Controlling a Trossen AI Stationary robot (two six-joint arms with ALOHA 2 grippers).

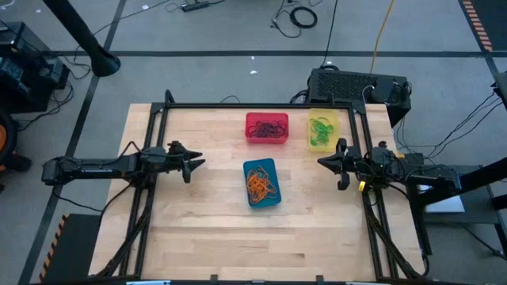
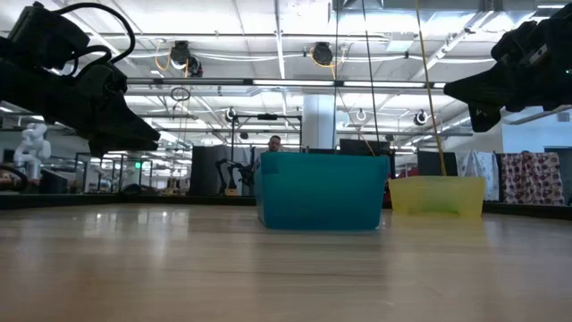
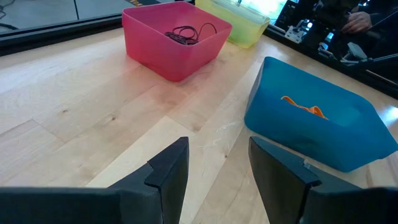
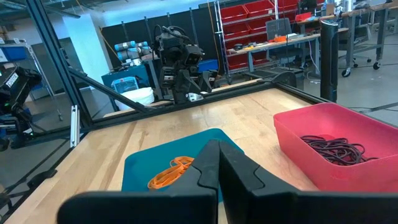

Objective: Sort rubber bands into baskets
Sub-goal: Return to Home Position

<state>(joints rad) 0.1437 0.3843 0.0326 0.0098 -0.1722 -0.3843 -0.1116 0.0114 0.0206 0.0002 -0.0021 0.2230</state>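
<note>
High view shows three baskets on the table (image 1: pixel 198 237): one red basket (image 1: pixel 267 142) and one yellow basket (image 1: pixel 323 148) side by side at the far part, and one blue basket (image 1: pixel 265 203) nearer, about in the middle. All the bands I can see lie inside them. The dark bands (image 1: pixel 267 127) are in the red one, the green bands (image 1: pixel 320 131) in the yellow one and the orange bands (image 1: pixel 261 184) in the blue one. That makes three heaps, one per basket. Each heap is tangled, so I cannot count the single loops. I find no loose band on the bare wood, so the sorting seems finished.

There are two arms. The left gripper (image 1: pixel 196 164) hangs over the left part of the table, well apart from the baskets. Its fingers are spread, with nothing between them. The right gripper (image 1: pixel 323 162) hangs at the right side, near the yellow basket. Its fingers are pressed together and pinch nothing.

I judge the bands to be very light, soft and stretchy, not fragile. They probably cling to each other, so a pinch may lift several at once. The best hold would be one strand standing up on top of a heap, taken with the fingertips. The baskets look like light plastic and may slide if pushed.
</note>
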